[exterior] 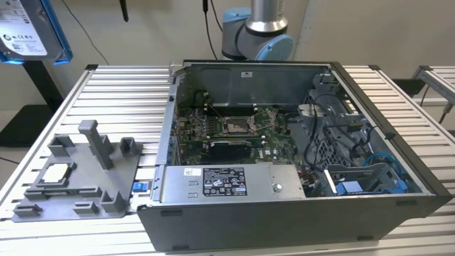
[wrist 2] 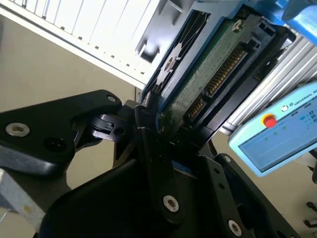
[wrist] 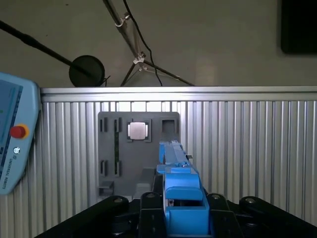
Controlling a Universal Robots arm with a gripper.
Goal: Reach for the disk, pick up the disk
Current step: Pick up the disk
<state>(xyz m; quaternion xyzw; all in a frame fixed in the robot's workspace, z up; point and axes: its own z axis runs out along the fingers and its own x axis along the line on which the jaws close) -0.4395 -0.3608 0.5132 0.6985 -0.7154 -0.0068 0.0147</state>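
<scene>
Since the disk (exterior: 32,29) hangs high over the table (exterior: 99,90), at the exterior view's left and well apart from the open case (exterior: 284,229), we judge reach and pick-up both done. Our gripper (wrist 2: 171,136) is clamped on the disk's edges in the second wrist view.
</scene>
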